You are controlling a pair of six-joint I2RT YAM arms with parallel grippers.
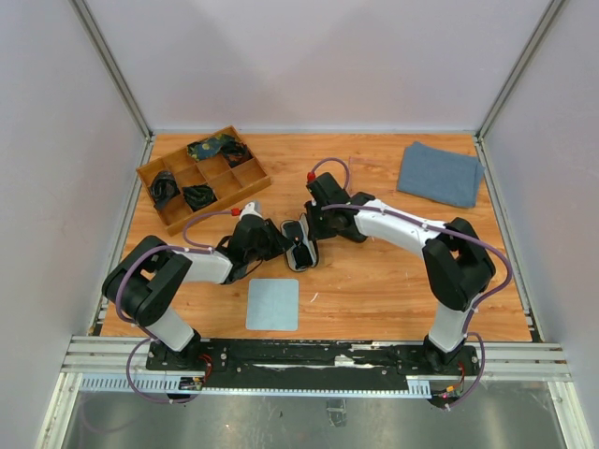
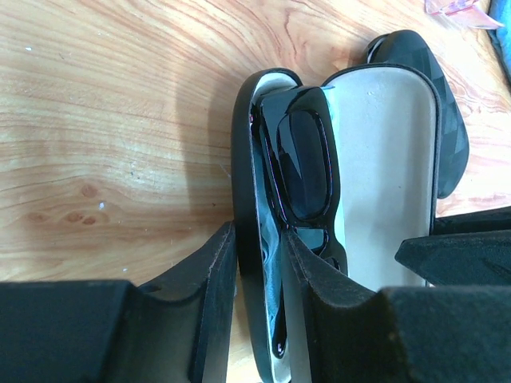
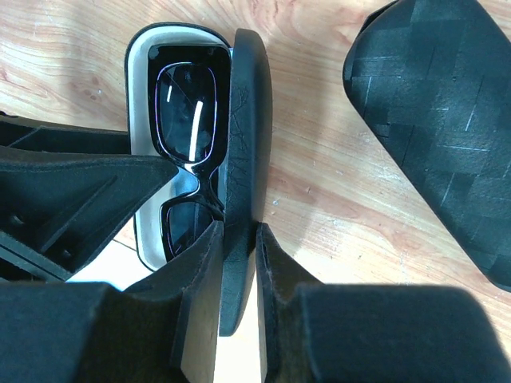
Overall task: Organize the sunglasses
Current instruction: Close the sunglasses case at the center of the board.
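Well, arms bent inward; L hand, R hand pinch case.

The table is warm orange-brown wood with darker wavy grain and a few small knots. The open case is black outside and off-white inside. The sunglasses in it have a glossy black frame and dark lenses with white glints. A second case is matt black with a faceted block pattern. By the far right corner is a slate-blue cloth, and near the near edge a pale blue cloth. The tray at the far left corner is tan wood. The left arm and right arm are white and black, with purple cables
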